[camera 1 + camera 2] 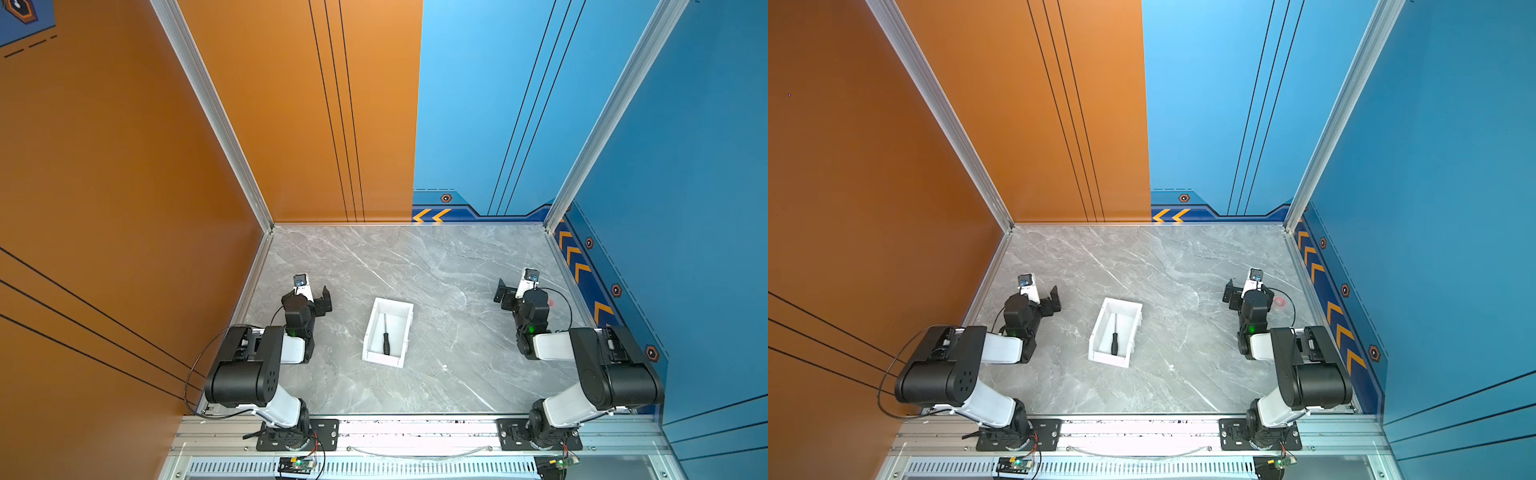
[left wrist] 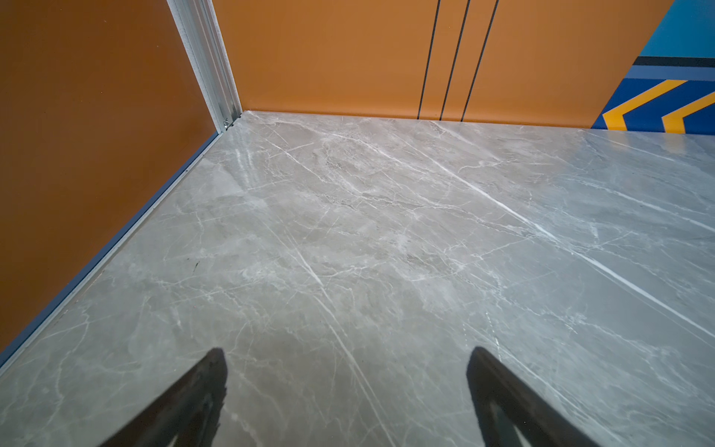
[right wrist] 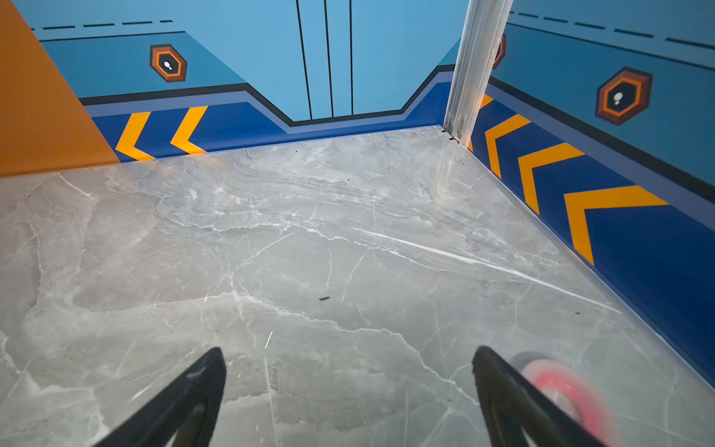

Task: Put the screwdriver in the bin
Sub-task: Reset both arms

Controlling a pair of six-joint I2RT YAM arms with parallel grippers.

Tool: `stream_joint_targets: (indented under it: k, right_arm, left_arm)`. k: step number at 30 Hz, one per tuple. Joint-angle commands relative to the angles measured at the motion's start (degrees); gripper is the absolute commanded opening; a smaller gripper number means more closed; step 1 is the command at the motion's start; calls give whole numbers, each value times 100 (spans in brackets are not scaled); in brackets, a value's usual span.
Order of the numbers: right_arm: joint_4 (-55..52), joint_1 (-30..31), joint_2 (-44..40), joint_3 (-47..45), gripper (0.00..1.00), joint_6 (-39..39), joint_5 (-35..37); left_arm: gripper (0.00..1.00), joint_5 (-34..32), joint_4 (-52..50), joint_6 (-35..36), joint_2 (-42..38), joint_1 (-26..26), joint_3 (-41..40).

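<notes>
The screwdriver [image 1: 386, 337] [image 1: 1114, 340], with its black handle and thin grey shaft, lies flat inside the white bin [image 1: 382, 360] [image 1: 1107, 360] in the middle of the table, handle toward the near wall. My left gripper [image 1: 316, 293] [image 1: 1044, 293] [image 2: 348, 356] hovers left of the bin, open and empty. Off to the right of the bin, my right gripper [image 1: 517, 286] [image 1: 1246, 286] [image 3: 348, 354] is also open with nothing between its fingers. Neither wrist view shows the bin or the screwdriver.
A small red ring-shaped object [image 3: 557, 391] [image 1: 1280, 302] lies on the grey marble tabletop [image 1: 436, 266] beside my right gripper. Orange walls close the left and back left, blue walls the back right and right. The arm bases stand on the front rail.
</notes>
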Motion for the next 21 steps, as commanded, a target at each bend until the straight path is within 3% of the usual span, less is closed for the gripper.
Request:
stream_joint_targets:
  k: [1, 15, 16, 18, 21]
  right_arm:
    - [-238, 67, -13, -1, 100, -174, 157]
    - [-238, 68, -13, 7, 100, -175, 149]
    - [-238, 68, -14, 1, 100, -176, 146]
    - [-238, 68, -13, -5, 100, -177, 149]
    - [-238, 73, -13, -1, 100, -180, 144]
  left_arm:
    - [98, 201, -177, 121, 9, -20, 141]
    - [98, 678, -169, 181, 5, 65, 131]
    - [98, 900, -149, 221, -18, 95, 92]
    - [98, 2023, 134, 527, -61, 154, -98]
    - [98, 1891, 346, 604, 11, 72, -121]
